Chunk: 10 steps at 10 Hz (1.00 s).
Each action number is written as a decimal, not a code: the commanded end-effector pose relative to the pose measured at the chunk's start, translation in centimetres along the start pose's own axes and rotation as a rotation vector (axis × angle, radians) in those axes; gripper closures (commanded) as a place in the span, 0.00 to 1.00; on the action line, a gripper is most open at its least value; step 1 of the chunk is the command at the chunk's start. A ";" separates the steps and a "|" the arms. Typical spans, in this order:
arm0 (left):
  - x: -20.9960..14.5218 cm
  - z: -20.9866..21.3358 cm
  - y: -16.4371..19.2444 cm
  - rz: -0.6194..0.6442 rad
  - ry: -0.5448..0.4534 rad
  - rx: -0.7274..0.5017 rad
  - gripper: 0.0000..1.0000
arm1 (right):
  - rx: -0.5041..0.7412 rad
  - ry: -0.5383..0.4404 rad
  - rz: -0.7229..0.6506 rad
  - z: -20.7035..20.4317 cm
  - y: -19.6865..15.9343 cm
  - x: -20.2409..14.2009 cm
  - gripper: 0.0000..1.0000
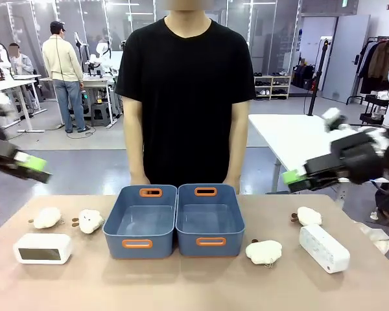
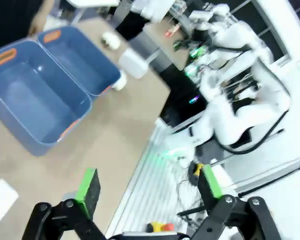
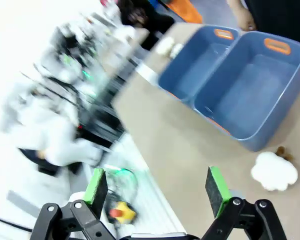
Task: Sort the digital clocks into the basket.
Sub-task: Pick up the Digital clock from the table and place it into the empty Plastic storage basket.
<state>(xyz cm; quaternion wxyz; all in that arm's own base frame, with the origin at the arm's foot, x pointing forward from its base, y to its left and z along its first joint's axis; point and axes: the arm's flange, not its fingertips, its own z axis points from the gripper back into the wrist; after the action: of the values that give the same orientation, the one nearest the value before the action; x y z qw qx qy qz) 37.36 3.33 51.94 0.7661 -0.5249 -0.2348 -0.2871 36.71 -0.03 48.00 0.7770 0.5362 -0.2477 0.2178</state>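
White plastic left clock [image 1: 42, 248] lies crosswise at the front frame's lower left, under the left gripper [image 1: 39, 170]. The right clock [image 1: 324, 248] lies angled at lower right, under the right gripper [image 1: 292, 178], with the blue baskets [image 1: 113, 241] between.

Left wrist: left gripper [image 2: 150, 184] spread, empty.

Right wrist: right gripper [image 3: 157, 186] spread, empty.

Left gripper [image 1: 39, 170] blurred, arm cut by picture edge. Right gripper [image 1: 292, 177] blurred likewise. Digital clock [image 2: 1, 198] by tabletop's left edge cropped at left wrist picture's corner.
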 end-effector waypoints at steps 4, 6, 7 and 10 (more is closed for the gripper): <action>-13.8 16.4 2.5 0.171 -0.379 0.079 0.00 | -0.029 -0.400 -0.273 16.7 -4.2 -12.0 0.00; -16.2 18.6 3.1 0.210 -0.455 0.145 0.00 | -0.077 -0.464 -0.281 19.2 -4.7 -13.5 0.00; -16.5 19.1 2.6 0.227 -0.477 0.164 0.00 | -0.086 -0.453 -0.286 19.2 -4.5 -13.6 0.00; -18.1 20.2 2.5 0.245 -0.465 0.156 0.00 | -0.080 -0.482 -0.321 21.7 -4.9 -14.5 0.00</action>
<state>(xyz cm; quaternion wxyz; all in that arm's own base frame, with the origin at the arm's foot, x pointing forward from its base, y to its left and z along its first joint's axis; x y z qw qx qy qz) 25.40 26.26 45.26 0.7595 -0.5391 -0.3619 -0.0394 25.57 -22.63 42.08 0.7477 0.5693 -0.3383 -0.0493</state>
